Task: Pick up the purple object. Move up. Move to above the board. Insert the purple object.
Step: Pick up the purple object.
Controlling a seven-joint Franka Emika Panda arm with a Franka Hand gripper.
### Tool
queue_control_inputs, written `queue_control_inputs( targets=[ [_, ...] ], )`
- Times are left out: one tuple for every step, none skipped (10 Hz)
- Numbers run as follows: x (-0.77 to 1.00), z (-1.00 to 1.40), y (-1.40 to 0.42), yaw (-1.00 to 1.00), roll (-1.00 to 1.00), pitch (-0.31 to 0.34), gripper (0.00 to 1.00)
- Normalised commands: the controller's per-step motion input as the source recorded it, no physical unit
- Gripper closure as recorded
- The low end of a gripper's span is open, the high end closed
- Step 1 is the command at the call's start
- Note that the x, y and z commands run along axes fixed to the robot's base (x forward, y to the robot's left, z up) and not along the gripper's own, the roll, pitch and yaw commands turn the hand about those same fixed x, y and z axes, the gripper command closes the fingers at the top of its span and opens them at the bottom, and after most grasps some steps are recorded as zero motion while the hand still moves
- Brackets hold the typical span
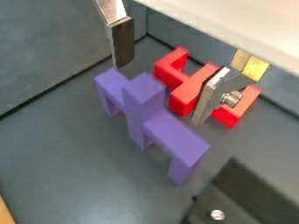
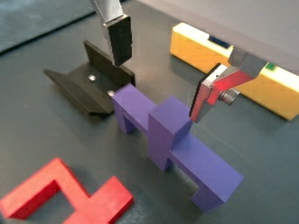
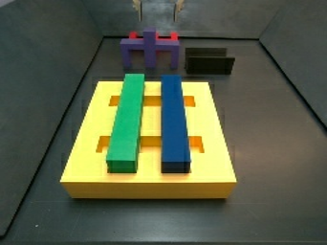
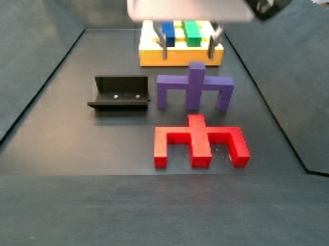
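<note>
The purple object (image 1: 146, 118) stands upright on the dark floor, stem up, and shows in both wrist views (image 2: 163, 131) and both side views (image 3: 151, 50) (image 4: 193, 91). My gripper (image 1: 160, 92) is open and empty just above it. One silver finger (image 2: 117, 39) is at one side of the stem and the other finger (image 2: 211, 92) at the opposite side, neither touching it. The yellow board (image 3: 90, 144) lies in front with a green bar (image 3: 125, 120) and a blue bar (image 3: 174, 120) on it. It also shows in a wrist view (image 2: 198, 48).
A red block (image 4: 199, 144) lies flat beside the purple object, on the side away from the board (image 1: 176, 74). The dark fixture (image 4: 118, 94) stands close to the purple object's other side (image 2: 87, 83). Dark bin walls (image 3: 64, 77) enclose the floor.
</note>
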Motion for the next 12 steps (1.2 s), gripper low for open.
queue_control_inputs(
  targets=[
    [-0.38, -0.2, 0.0, -0.19, 0.08, 0.0, 0.0],
    [-0.29, -0.27, 0.01, -0.25, 0.08, 0.0, 0.0],
    [-0.32, -0.21, 0.05, -0.29, 0.07, 0.0, 0.0],
    [-0.18, -0.23, 0.04, -0.23, 0.08, 0.0, 0.0],
    [0.0, -0.25, 0.04, -0.08, 0.06, 0.0, 0.0],
    [0.05, -0.22, 0.1, 0.0, 0.05, 0.0, 0.0],
    [0.1, -0.12, 0.08, 0.04, 0.05, 0.0, 0.0],
    [0.07, -0.07, 0.03, 0.07, 0.05, 0.0, 0.0],
    [0.09, -0.01, 0.0, 0.07, 0.05, 0.0, 0.0],
    [0.0, 0.0, 0.0, 0.0, 0.06, 0.0, 0.0],
    [0.0, -0.07, 0.0, 0.0, 0.08, 0.0, 0.0],
    [0.0, -0.07, 0.0, 0.01, 0.06, 0.0, 0.0]
  ],
)
